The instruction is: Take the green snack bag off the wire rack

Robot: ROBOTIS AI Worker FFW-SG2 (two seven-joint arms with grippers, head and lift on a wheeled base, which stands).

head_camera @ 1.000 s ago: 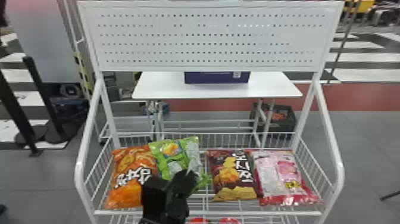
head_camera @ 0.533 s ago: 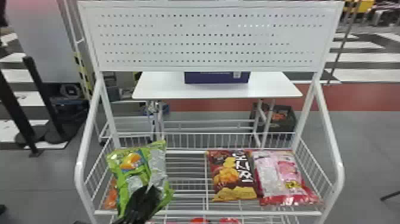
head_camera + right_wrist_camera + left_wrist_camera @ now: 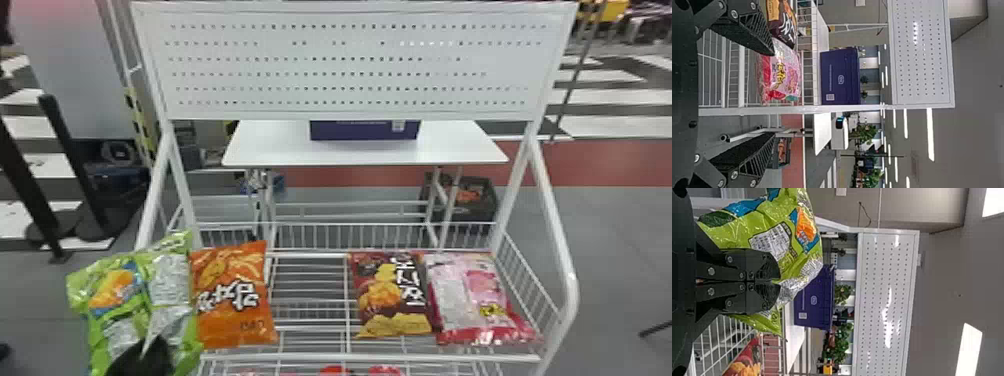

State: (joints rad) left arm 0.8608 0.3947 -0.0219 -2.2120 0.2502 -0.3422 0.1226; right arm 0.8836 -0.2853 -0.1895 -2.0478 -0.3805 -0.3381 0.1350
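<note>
Grey floor (image 3: 615, 225) round wire rack (image 3: 370, 358) | green snack bag (image 3: 120, 295) by rack's left end, pinched in fingers of left gripper (image 3: 779, 281) | orange bag (image 3: 232, 295) to its right | right gripper (image 3: 773, 94) farther, fingers wide | next, probably: outward left

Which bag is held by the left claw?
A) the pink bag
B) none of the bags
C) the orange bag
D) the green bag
D, because the left claw is closed on the green bag, while the orange bag and the pink bag lie on the rack.
</note>
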